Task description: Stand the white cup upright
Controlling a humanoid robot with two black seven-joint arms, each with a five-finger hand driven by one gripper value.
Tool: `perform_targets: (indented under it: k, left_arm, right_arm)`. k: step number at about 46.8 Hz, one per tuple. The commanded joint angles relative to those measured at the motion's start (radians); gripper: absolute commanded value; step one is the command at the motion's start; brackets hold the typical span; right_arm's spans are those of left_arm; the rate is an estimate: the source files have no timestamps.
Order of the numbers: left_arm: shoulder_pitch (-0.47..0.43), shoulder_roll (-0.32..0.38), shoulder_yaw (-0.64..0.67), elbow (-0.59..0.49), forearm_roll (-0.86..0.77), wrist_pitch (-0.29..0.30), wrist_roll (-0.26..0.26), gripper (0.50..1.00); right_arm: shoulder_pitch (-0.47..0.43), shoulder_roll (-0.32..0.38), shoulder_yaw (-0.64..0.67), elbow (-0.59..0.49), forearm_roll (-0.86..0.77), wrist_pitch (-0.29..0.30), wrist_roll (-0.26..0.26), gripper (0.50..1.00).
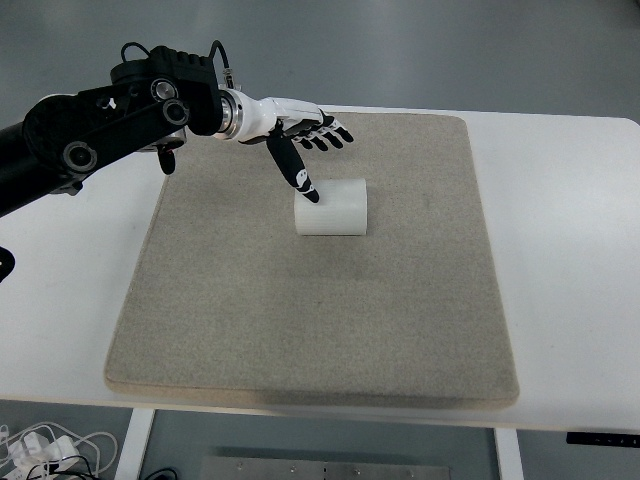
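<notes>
Here, in the head view, the white cup lies on its side near the middle of the grey mat, towards its far half. The left hand reaches in from the left above the cup's left end, fingers spread and holding nothing, the thumb pointing down with its tip at the cup's upper left edge

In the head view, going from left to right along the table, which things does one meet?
Left arm → robot hand → cup lying on its side → right edge of the mat → bare table.
</notes>
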Motion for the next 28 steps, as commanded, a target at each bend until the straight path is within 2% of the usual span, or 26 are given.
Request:
perform_targets:
  k: [1, 7, 28]
  left_arm:
    - [0.003, -0.002, 0.011, 0.001, 0.007, 0.001, 0.001, 0.992]
    - [-0.008, -0.006, 0.067, 0.005, 0.012, 0.011, 0.001, 0.992]
    - [-0.009, -0.077, 0.072, 0.036, 0.02, 0.015, 0.001, 0.988]
  right_arm:
    - [0.0, 0.0, 0.0, 0.0, 0.0, 0.0, 0.0, 0.952]
    - [0.0, 0.0, 0.0, 0.0, 0.0, 0.0, 0.0, 0.952]
    - [0.0, 0.0, 0.0, 0.0, 0.0, 0.0, 0.0, 0.952]
